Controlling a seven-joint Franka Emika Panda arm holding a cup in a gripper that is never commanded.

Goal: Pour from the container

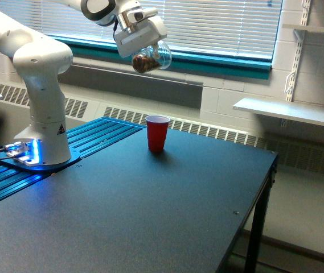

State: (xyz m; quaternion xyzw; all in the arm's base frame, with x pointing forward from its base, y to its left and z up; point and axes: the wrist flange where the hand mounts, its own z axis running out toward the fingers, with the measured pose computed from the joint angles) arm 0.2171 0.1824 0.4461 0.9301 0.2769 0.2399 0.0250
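Observation:
High above the table, my gripper (144, 48) is shut on the container (152, 58), a small clear rounded cup tilted with its mouth toward the exterior view's right. Brown granular contents sit in its lower left part. A red plastic cup (157, 133) with a white rim stands upright on the black table (150, 210), well below the container and slightly to its right. Nothing is seen falling from the container.
The white arm base (45, 114) stands on blue ribbed plates (87, 139) at the exterior view's left. A window with blinds (218, 23) and a teal sill runs behind. White wall shelves (287, 111) hang at the right. The table's right edge (258, 193) drops to the floor.

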